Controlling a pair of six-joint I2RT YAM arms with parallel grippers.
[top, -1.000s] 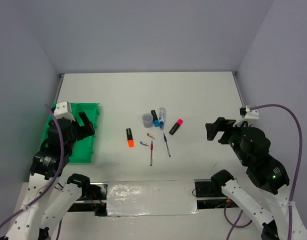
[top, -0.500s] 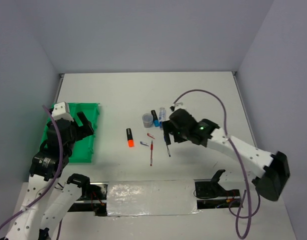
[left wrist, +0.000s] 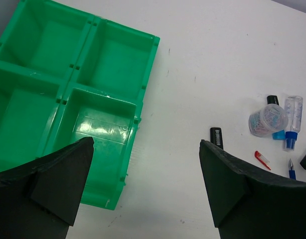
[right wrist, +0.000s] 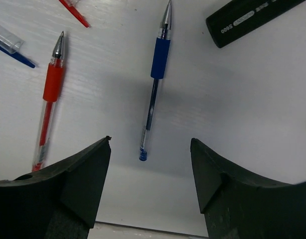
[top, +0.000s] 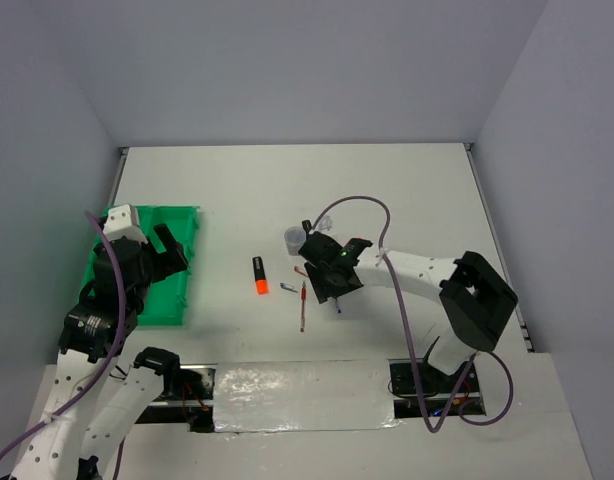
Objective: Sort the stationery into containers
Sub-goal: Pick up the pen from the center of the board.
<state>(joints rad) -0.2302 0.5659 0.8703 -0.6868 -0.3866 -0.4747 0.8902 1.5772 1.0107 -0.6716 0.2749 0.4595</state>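
Observation:
The green four-compartment tray (top: 179, 300) sits at the left and also shows in the left wrist view (left wrist: 143, 84). My left gripper (top: 173, 250) is open and empty above the tray's right edge (left wrist: 146, 142). My right gripper (top: 332, 288) is open and empty, low over the pens. The blue pen (right wrist: 155, 84) lies on the table with its rear end between my right gripper's fingers (right wrist: 150, 141). The red pen (right wrist: 48, 99) lies to its left (top: 303, 306). The orange-black highlighter (top: 259, 275) lies further left. A black highlighter body (right wrist: 247, 17) lies at the upper right.
A small round grey cup of clips (top: 293, 238) (left wrist: 265, 119) stands behind the pens, beside a blue-capped marker (left wrist: 292, 117). A tiny red cap (left wrist: 262, 159) (right wrist: 73, 10) and a clear blue cap (right wrist: 11, 45) lie near the red pen. Grey walls surround the table.
My right arm has swung from the right side to the middle and come down over the blue pen, covering the pink highlighter. The left arm has not moved.

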